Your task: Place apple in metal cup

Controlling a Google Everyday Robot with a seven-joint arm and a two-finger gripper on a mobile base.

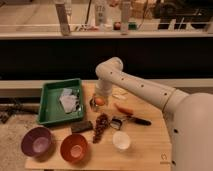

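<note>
The pincer point(100, 94) hangs right over the apple point(102, 101); the metal cup point(93, 104) stands just beside it, toward the green tray point(52, 108). Whether the pincer grasps the apple, I cannot tell.

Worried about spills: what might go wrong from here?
The gripper is at the small round orange-yellow apple beside the small shiny metal cup. Being about as wide as the cup, it may catch the rim and roll off. The gripper might also knock the cup over.

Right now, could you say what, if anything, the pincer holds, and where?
Cannot tell: the pincer is at the apple, by the metal cup; contact is hidden.
</note>
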